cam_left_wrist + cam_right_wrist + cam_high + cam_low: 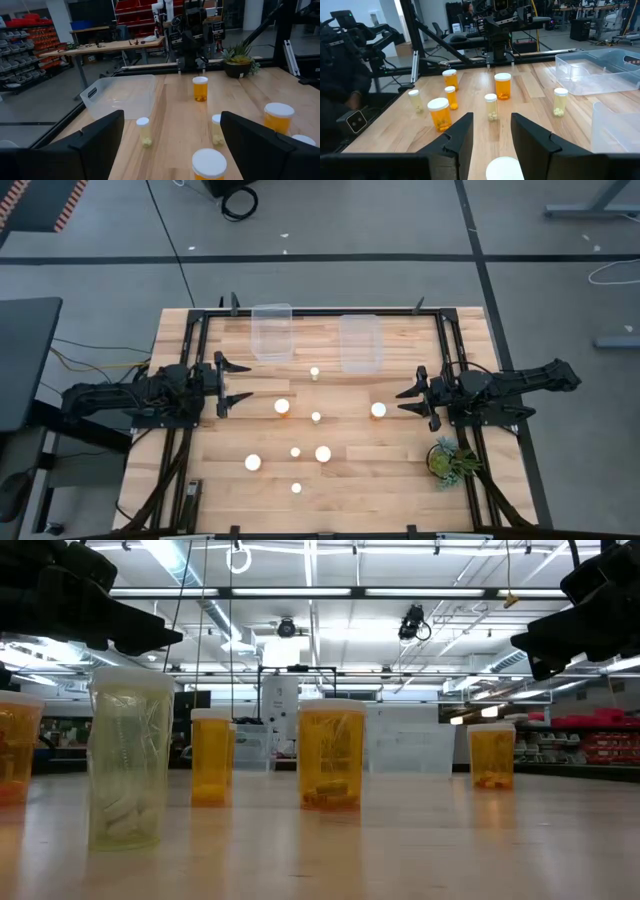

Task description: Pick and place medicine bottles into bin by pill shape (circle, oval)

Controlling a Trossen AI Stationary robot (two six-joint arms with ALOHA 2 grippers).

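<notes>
Grey floor (400, 220), ceiling strip lights (300, 592), red shelving (135, 6).

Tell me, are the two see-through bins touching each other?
Apart. The high view looks straight down and shows a strip of bare wood table between the left bin and the right bin.

Wooden surface (340, 480) carrying bottles, bins and a plant.
Eight medicine bottles (323, 453) scattered near two clear bins (272, 332); potted plant (447, 459) well apart from bins.
</notes>
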